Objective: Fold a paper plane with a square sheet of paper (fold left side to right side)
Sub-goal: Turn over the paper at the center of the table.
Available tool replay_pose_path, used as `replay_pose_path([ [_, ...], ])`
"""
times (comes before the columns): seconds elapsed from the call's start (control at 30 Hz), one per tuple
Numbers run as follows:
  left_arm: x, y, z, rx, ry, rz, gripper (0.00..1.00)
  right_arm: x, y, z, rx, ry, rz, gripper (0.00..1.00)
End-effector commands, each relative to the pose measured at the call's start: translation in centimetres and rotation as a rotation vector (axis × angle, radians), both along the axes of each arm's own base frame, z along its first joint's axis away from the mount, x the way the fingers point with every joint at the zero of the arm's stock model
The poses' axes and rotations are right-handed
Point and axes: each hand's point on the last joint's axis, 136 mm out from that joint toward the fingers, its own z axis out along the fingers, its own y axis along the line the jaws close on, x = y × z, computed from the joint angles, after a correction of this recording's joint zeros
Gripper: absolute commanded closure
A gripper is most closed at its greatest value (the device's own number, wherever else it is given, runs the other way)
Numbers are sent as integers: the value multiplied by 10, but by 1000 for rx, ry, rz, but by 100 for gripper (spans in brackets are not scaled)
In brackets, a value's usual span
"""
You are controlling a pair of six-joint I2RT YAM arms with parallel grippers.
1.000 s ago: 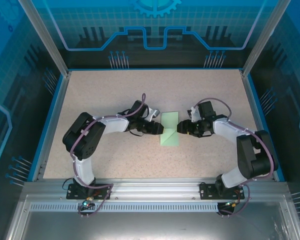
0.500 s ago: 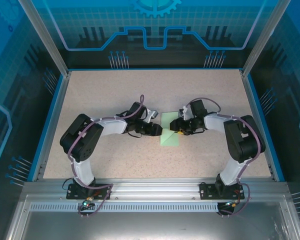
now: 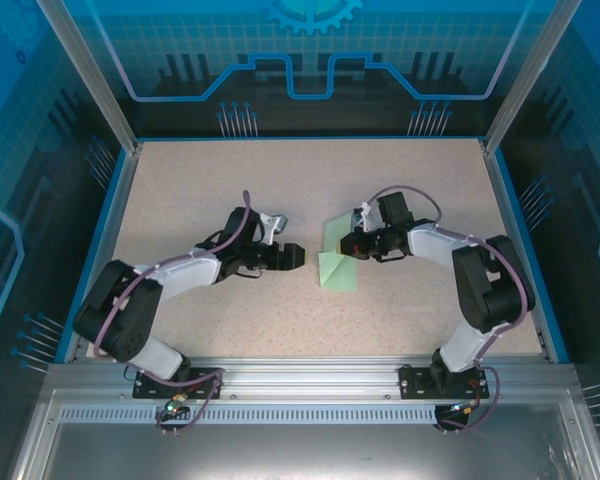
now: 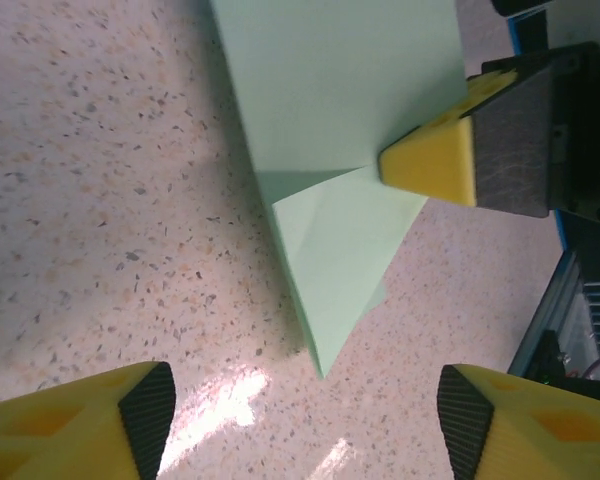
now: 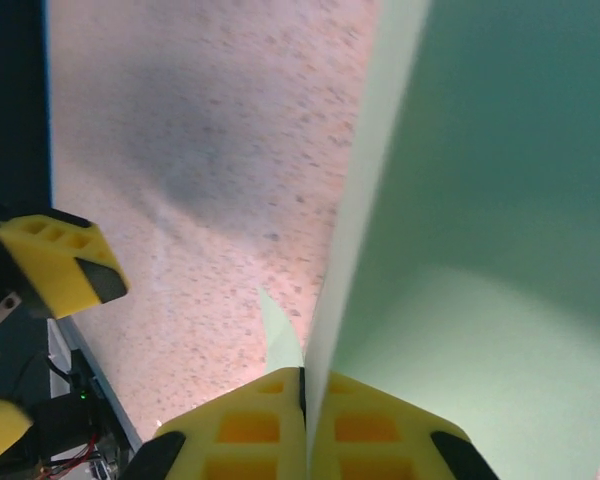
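The pale mint-green square sheet of paper (image 3: 339,273) lies mid-table, partly folded, with a pointed triangular flap (image 4: 332,262) aimed at my left gripper. My left gripper (image 3: 293,256) hovers just left of the sheet, open and apart from it; in its wrist view its fingers (image 4: 145,420) stand wide with bare table between them. My right gripper (image 3: 353,245) is shut on the sheet's right edge. In the right wrist view its yellow fingers (image 5: 250,425) pinch the paper (image 5: 480,200), which rises upright from them. No finished paper plane shape is visible.
The speckled tabletop (image 3: 230,180) is ringed by a blue rim (image 3: 105,235) and aluminium posts. The right arm's yellow finger (image 4: 435,162) shows over the paper in the left wrist view. A left fingertip (image 5: 60,260) shows at the left of the right wrist view.
My left gripper has let go of the paper, opened wider and drawn back to the left. My right gripper has moved left onto the sheet and shut on its edge.
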Motion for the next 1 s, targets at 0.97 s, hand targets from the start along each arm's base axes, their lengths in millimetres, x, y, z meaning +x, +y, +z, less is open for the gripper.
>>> replay_pose_path([
  [0.97, -67, -20, 201, -465, -483, -221, 1, -69, 35, 253, 523, -549, 331, 100],
])
